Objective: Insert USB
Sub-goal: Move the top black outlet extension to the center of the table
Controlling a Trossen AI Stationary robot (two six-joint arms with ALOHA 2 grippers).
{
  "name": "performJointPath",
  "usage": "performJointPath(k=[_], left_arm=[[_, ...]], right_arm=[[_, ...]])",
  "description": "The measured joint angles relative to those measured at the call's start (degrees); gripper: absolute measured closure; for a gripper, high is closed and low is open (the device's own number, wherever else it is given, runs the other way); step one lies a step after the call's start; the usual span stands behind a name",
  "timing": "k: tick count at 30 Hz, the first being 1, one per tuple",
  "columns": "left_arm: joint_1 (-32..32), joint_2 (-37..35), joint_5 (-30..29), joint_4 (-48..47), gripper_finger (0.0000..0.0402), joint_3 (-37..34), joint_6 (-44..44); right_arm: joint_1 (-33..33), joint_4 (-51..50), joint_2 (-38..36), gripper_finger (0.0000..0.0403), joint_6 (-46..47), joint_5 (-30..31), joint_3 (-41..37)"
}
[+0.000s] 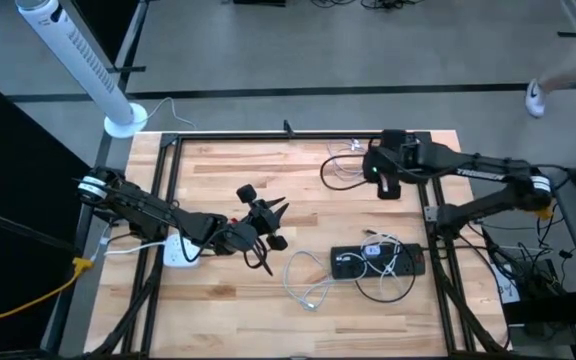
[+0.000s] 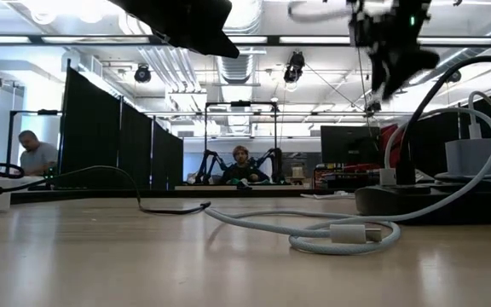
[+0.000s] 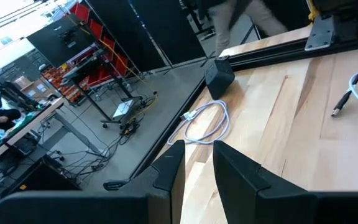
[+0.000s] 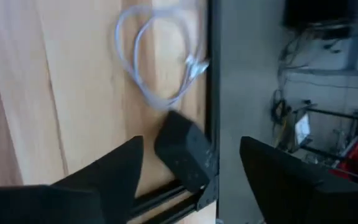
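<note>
From above, our left gripper (image 1: 268, 225) hangs at about 7 o'clock on the counter (image 1: 298, 175), near the middle, its jaws narrow. We cannot tell from here whether they hold anything. Our right gripper (image 1: 383, 170) sits at 1 o'clock over the far cable (image 1: 340, 165), a loose white coil by the counter's far edge. The hub (image 1: 373, 262), a dark block with cords plugged in, lies at 5 o'clock, and a second white cable (image 1: 308, 285) trails just beside it.

At counter height, that near cable (image 2: 331, 232) lies slack with its plug flat on the wood, the hub (image 2: 433, 200) behind it. Both arms are raised clear of the counter.

Through the left wrist, the fingers (image 3: 232, 171) stand close together with a slim gap and nothing visible between them. Beyond lie the far cable (image 3: 207, 121) and a loose plug end (image 3: 340, 109).

Through the right wrist, the fingers (image 4: 114, 168) spread wide and empty above the far cable (image 4: 157, 62), not touching it.

We judge no plug is gripped yet. A descent onto the slack loop instead of the plug would let it twist in the jaws and miss the port. The coil lies right by the frame rail, so a finger could strike it.
</note>
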Motion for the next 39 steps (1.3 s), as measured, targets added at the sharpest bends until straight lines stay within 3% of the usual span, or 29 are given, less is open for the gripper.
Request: performJointPath(k=[3, 8, 16, 21, 28, 39], left_arm=[[0.00, 0.00, 0.01, -0.02, 0.0331, -0.02, -0.09], [0.00, -0.02, 0.00, -0.04, 0.0331, -0.01, -0.09], [0.00, -0.02, -0.01, -0.07, 0.0331, 0.00, -0.07], [0.00, -0.02, -0.01, -0.07, 0.0331, -0.02, -0.07], [0.00, 0.00, 0.32, -0.07, 0.0331, 0.00, -0.13], [0.00, 0.00, 1.11, -0.17, 0.0331, -0.02, -0.18]], right_arm=[[-5.16, 4.38, -0.09, 0.0115, -9.16, -3.28, -5.83], [-10.62, 15.65, -0.02, 0.0073, -21.32, -3.70, -15.80], [-16.19, 31.14, -0.02, 0.0054, -29.65, -1.85, -25.75], [-20.43, 37.35, 0.97, 0.0054, -32.58, -0.70, -28.68], [-25.06, 44.58, 8.32, 0.0054, -35.88, -0.19, -28.99], [-30.03, 52.41, 19.72, 0.0054, -41.18, 10.40, -28.95]])
